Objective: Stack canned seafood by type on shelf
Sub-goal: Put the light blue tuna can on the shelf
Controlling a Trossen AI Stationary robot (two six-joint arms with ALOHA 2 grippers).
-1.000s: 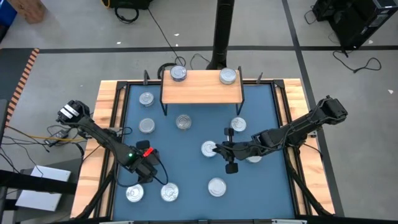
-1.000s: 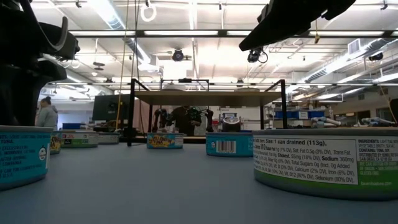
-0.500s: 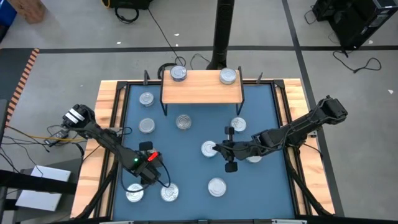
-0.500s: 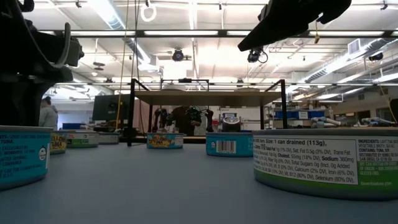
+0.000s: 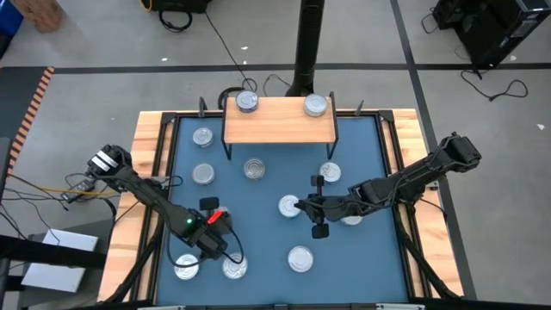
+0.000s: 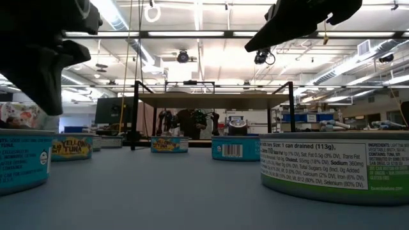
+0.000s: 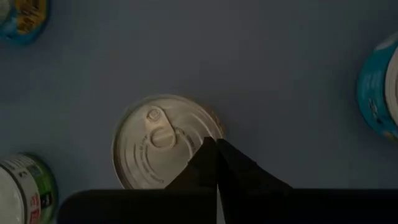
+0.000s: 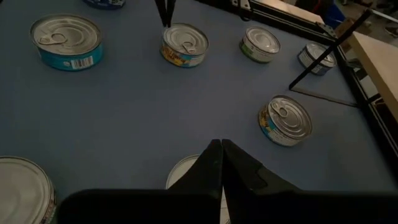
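The shelf (image 5: 280, 120) stands at the mat's far edge on thin black legs, with a tin on its top at each far corner (image 5: 247, 102) (image 5: 317, 105). Several more tins rest flat on the blue mat. My left gripper (image 5: 225, 252) (image 7: 216, 149) is shut, empty and pointing steeply down. It hangs above the rim of a silver-topped tin (image 7: 155, 143) (image 5: 237, 269) near the front left. My right gripper (image 5: 299, 205) (image 8: 221, 149) is shut and empty, raised over a tin (image 5: 287, 207) at mid-mat.
Loose tins lie around both grippers: one (image 5: 185, 269) beside the left one's tin, one (image 5: 300, 258) near the front, and others (image 5: 203, 174) (image 5: 254, 169) (image 5: 330, 172) toward the shelf. Wooden rims (image 5: 142, 172) border the mat. A black post (image 5: 306, 43) rises behind the shelf.
My left gripper has moved toward the table's right and near edges, ending over the front-left tin. In the low view its dark bulk has shifted and a yellow-labelled tin behind it has moved to the right. No other tin has moved.
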